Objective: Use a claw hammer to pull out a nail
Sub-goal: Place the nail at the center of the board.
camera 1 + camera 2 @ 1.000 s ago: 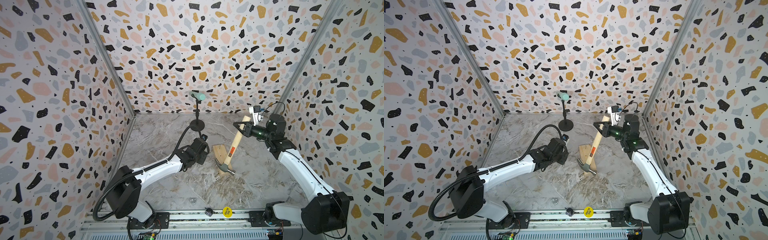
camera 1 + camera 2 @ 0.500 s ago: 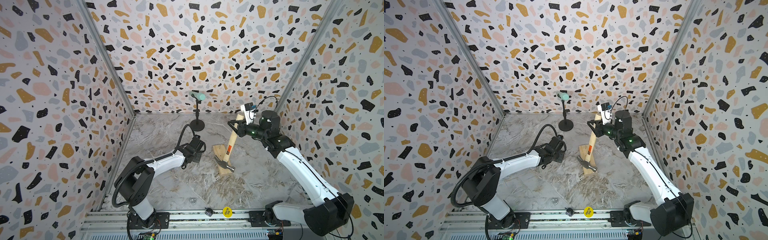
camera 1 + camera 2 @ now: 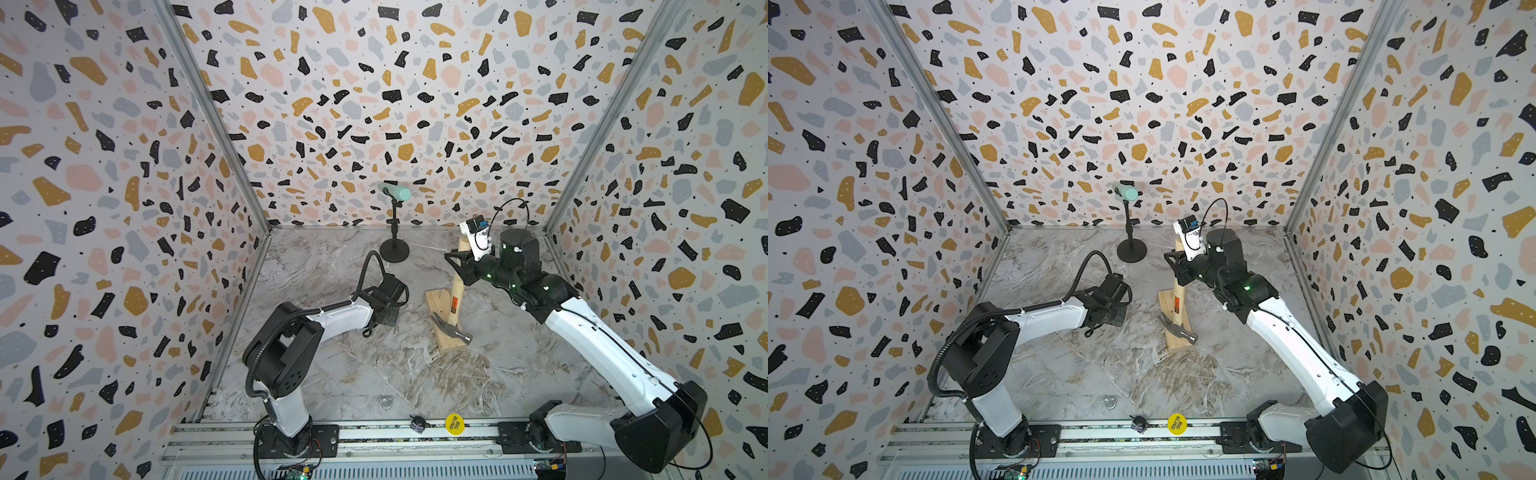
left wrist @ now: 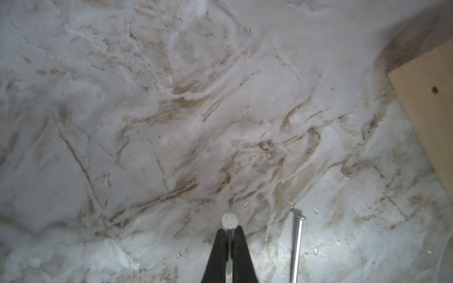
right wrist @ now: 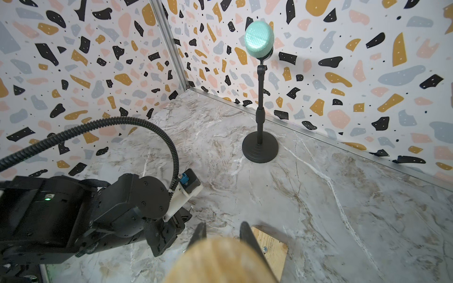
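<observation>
1. While the marbled table (image 3: 332, 374) lies beneath both end effectors, I treat it as a slick base. Nothing visible clamps the work to it.
2. The microphone stand (image 3: 394, 232) is beyond the right gripper (image 5: 221, 230), to the left of the handle's free end. A wide swing of that end could knock the stand over.
3. The claw hammer (image 3: 455, 305) is held by the right gripper, whose jaws are clamped on the wooden handle close to its upper end. The steel head sits well below the gripper and hangs in the air above the wooden block (image 3: 435, 302). With the grip this far from the head, I judge that the handle could twist in the pads or the head could swing.
4. The wooden block lies directly under the hammer head, off to one side of the left gripper (image 4: 230, 229) and apart from it. Neither gripper holds the block, so any levering load could tip or slide it.
5. The left gripper is closed on the nail (image 4: 229, 219). The shaft is pinched between the pads and the round head sits just past the fingertips. Given a dark hole (image 4: 435, 90) in the block, I judge this nail to be already out. The thin shaft could slip from the pinch if the wrist jerks.
6. A loose nail (image 4: 297, 245) lies flat on the table just beside the left fingers. A lowered gripper could flick it away.
7. A small bright metal head (image 5: 264, 249) shows on the block just beside the right fingers. I cannot tell whether it is another driven nail.
</observation>
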Tool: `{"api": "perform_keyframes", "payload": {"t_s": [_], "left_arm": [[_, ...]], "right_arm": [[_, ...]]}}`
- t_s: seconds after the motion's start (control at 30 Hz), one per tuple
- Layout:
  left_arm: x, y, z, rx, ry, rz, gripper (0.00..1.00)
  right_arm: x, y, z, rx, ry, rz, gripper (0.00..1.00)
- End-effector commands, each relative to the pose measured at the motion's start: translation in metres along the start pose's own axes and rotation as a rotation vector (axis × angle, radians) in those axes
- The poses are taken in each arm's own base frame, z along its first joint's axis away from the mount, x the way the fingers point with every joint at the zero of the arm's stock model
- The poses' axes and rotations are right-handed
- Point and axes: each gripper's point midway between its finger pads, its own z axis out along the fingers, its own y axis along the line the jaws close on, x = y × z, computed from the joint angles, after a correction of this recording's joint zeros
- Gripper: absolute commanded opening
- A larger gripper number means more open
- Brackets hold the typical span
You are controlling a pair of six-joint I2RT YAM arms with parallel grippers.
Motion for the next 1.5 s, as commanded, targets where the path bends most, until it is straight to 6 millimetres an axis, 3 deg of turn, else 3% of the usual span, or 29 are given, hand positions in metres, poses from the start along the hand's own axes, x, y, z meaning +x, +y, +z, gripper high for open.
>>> {"api": "perform_keyframes", "payload": {"t_s": [0.0,0.37,1.2,1.47], "left_arm": [[-0.013,-0.003,0.002,0.016,-0.022,-0.031,0.00],[-0.009,-0.015,0.013,0.073,-0.009,-0.059,0.00],[-0.004,-0.012,0.023,0.044,0.016,-0.078,0.00],[-0.001,-0.011,0.025,0.042,0.022,-0.078,0.08]], "right_arm": [[-0.068,0.011,-0.040,0.031,-0.208,-0.071,0.00],[-0.072,0.017,-0.049,0.034,-0.238,-0.080,0.00],[-0.068,0.018,-0.055,0.038,-0.247,-0.074,0.00],[-0.068,0.017,-0.053,0.039,-0.244,-0.073,0.00]]}}
